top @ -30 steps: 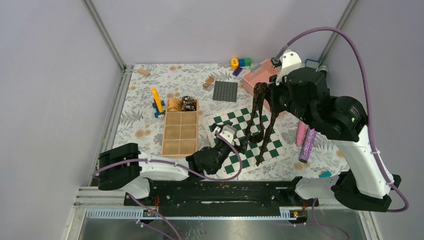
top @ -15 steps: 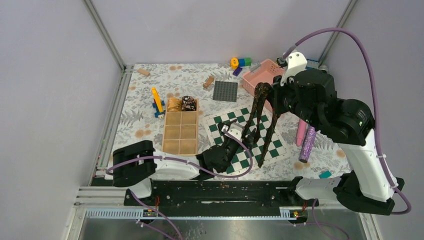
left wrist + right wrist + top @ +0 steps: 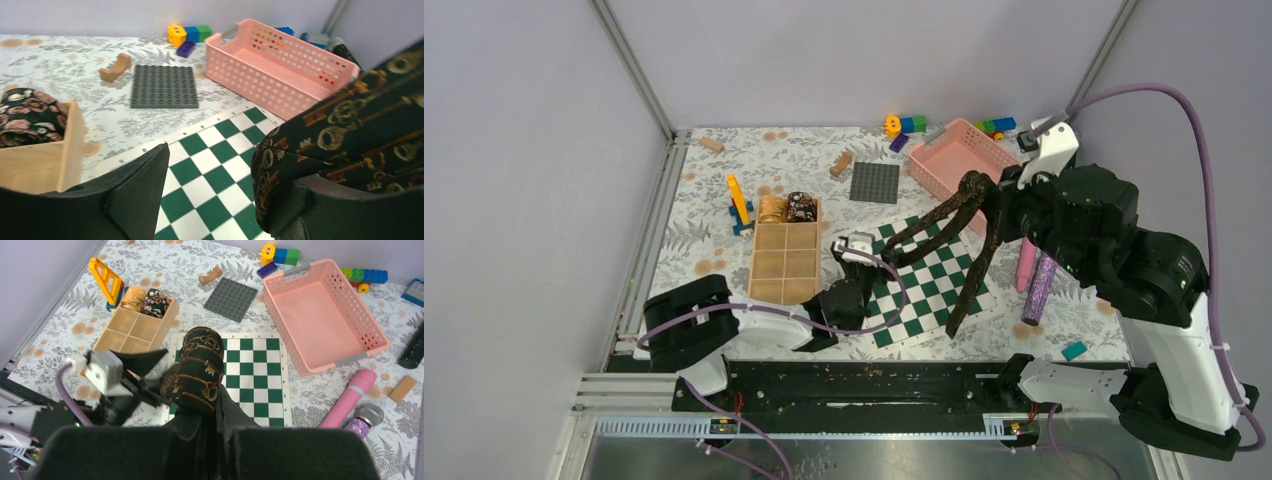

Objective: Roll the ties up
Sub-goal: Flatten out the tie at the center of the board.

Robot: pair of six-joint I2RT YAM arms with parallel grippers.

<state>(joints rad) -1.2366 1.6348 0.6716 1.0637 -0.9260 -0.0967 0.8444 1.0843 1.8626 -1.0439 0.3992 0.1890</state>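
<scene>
While my right gripper [image 3: 211, 414] pinches the dark tie [image 3: 200, 365] aloft over the checkerboard [image 3: 924, 290], my left gripper [image 3: 220, 192] gapes, a tail touching one finger. At 9 o'clock, the organizer [image 3: 769, 292] holds a golden coil [image 3: 772, 208] and a dark coil [image 3: 801, 207]. By my reckoning, this third tie remains unrolled.

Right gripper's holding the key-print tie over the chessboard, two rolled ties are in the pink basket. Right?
Not quite. The right gripper does hold the key-print tie over the chessboard, but the tan rolled tie and the floral rolled tie sit in the wooden divided tray, in its two far compartments. The pink basket is empty. The right wrist view shows it.
</scene>
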